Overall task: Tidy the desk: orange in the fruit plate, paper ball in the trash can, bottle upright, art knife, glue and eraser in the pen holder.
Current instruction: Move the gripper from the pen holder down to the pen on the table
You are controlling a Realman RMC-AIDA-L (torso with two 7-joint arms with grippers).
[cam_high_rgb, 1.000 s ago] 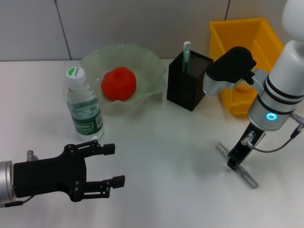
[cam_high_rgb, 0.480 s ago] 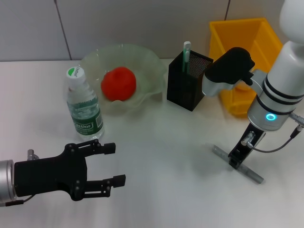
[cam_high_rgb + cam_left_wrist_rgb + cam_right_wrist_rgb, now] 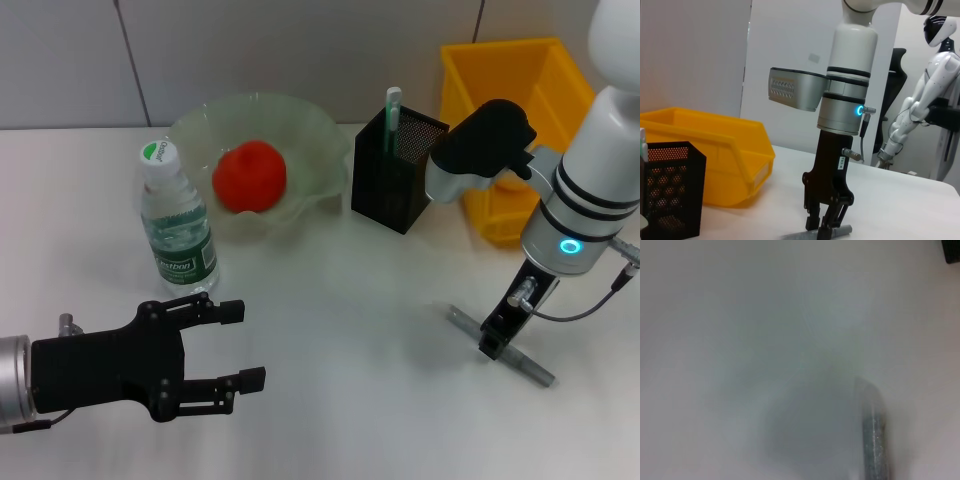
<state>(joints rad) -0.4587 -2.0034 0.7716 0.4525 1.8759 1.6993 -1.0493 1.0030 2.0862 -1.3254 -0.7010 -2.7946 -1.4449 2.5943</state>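
The grey art knife (image 3: 520, 361) lies on the white desk at the right. My right gripper (image 3: 491, 346) points down and is shut on its middle; in the left wrist view the fingers (image 3: 812, 220) pinch the art knife (image 3: 841, 230). The orange (image 3: 250, 175) sits in the pale green fruit plate (image 3: 315, 135). A capped bottle (image 3: 178, 225) stands upright beside the plate. The black mesh pen holder (image 3: 398, 170) holds a white and green stick (image 3: 392, 112); I cannot tell whether it is the glue. My left gripper (image 3: 250, 345) hovers open at the front left. Paper ball and eraser are out of view.
A yellow bin (image 3: 545, 80) stands at the back right behind my right arm, close to the pen holder. The right wrist view shows only the desk and the grey knife (image 3: 874, 440) close up.
The art knife has turned a little on the desk. The left arm has barely moved.
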